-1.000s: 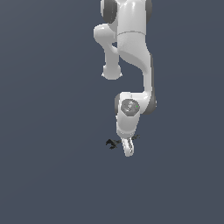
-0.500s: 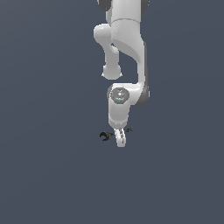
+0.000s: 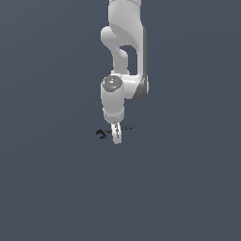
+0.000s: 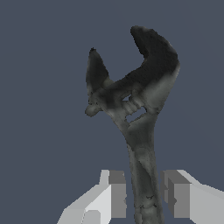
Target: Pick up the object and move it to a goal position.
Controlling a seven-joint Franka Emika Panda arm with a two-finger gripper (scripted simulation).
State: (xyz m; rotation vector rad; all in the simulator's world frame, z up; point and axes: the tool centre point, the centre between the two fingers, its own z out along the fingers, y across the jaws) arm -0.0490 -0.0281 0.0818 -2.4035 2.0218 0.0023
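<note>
So the wrench (image 4: 131, 105) is tiny next to the arm; dark forked head, grey mottled shaft, held in the gripper over the plain slate-blue floor (image 3: 56, 188); in the exterior view only its black forked end pokes out toward that view's left of the fingers, with a bit of shaft showing on the other side. From the wrist view you get the good look: the forked head points away from the camera, the adjuster notch sits just under it, and the shaft runs back down right between the two grey finger pads (image 4: 117, 192).

The gripper (image 3: 116, 136) is down at the wrench's shaft, straddling it; the fingers are parted, with a thin sliver of floor visible on each side of the shaft, but it is holding the wrench.

Above that the white Panda arm (image 3: 124, 52) hangs nearly straight down from the top of the exterior view, wrist pointing at the floor.
</note>
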